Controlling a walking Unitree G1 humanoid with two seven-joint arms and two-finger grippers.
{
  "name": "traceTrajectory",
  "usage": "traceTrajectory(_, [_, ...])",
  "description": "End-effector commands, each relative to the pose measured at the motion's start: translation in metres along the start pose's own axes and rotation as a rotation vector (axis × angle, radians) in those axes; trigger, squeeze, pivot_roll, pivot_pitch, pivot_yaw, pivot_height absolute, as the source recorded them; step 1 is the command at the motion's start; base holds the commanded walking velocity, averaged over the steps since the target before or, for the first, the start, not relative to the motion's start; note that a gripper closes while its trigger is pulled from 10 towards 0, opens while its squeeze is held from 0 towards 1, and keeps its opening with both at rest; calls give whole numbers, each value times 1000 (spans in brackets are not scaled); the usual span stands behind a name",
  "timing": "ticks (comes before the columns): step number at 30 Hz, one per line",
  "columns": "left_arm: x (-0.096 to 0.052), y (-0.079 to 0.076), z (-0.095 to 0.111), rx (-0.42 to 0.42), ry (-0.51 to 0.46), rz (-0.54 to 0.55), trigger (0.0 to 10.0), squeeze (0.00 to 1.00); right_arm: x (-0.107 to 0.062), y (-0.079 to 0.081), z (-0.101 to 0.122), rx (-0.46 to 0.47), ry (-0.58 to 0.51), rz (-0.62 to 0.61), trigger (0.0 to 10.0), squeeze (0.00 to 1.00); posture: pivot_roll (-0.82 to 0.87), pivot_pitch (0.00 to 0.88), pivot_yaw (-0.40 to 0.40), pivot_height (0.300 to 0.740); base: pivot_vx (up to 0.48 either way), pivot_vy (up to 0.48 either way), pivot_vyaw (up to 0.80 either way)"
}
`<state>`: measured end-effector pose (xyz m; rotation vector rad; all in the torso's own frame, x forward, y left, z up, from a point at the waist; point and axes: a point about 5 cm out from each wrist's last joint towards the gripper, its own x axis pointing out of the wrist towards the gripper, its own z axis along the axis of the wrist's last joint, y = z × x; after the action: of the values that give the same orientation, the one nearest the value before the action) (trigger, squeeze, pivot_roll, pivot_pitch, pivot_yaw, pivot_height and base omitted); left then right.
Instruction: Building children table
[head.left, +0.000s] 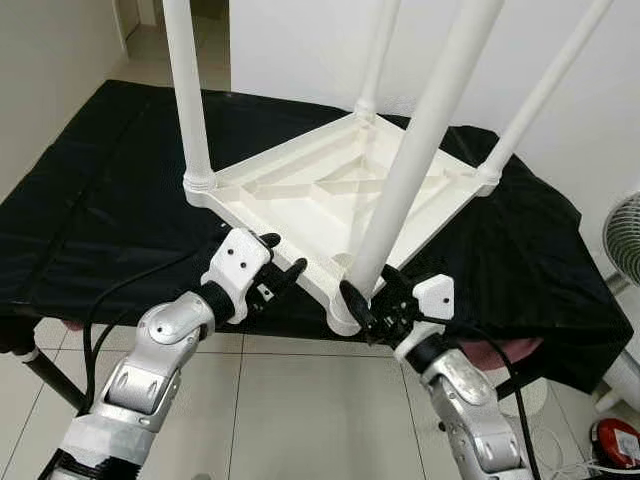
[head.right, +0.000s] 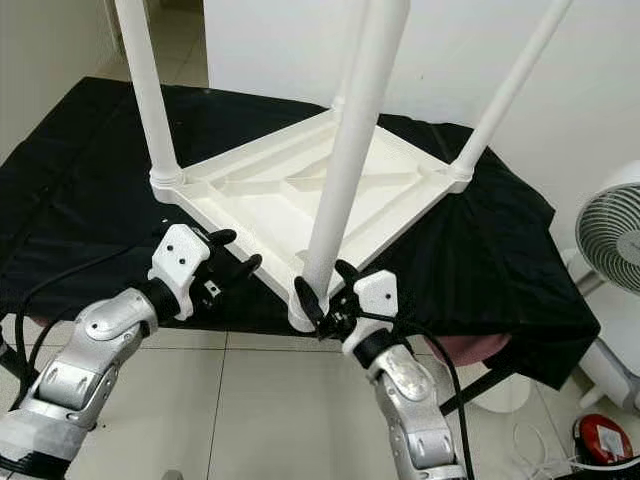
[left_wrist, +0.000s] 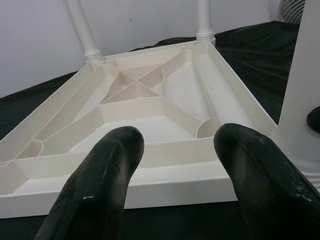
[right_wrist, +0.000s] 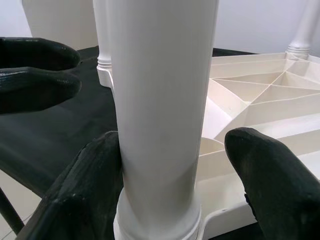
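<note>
One upturned white plastic children's table (head.left: 330, 185) with four white tubular legs lies on a black cloth-covered surface (head.left: 90, 190). The right gripper (head.left: 376, 300) stands spread around the nearest leg (head.left: 400, 190). The left gripper (head.left: 275, 270), spread and empty, faces the tabletop's near edge.

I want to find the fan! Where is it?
The fan stands on the floor at the robot's far right, beside the black-covered table and near the white wall.
</note>
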<state>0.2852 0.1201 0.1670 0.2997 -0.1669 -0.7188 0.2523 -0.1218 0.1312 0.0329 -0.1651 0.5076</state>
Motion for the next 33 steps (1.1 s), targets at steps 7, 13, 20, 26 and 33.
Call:
traceTrajectory(7, [5, 0, 0, 25, -6, -83, 10000, 0, -11, -2, 1, -11, 0, 13, 10000, 0, -20, 0, -77, 740, 0, 0, 0])
traceTrajectory(13, [9, 2, -2, 36, -4, -102, 10000, 0, -23, -4, -3, -10, 31, 23, 10000, 0, -28, 0, -72, 740, 0, 0, 0])
traceTrajectory(20, [16, 6, -1, 63, -9, -116, 10000, 0, -33, -5, -4, -23, 52, 28, 10000, 0, -41, 0, -69, 740, 0, 0, 0])
traceTrajectory(26, [20, -4, 4, 30, -47, -153, 10000, 0, -34, -10, -4, -21, 52, -9, 10000, 0, -62, 0, -56, 740, 0, 0, 0])
traceTrajectory(33, [22, -19, 11, 15, -86, -215, 10000, 0, -36, -7, -5, -20, 55, -7, 10000, 0, -67, 0, -50, 740, 0, 0, 0])
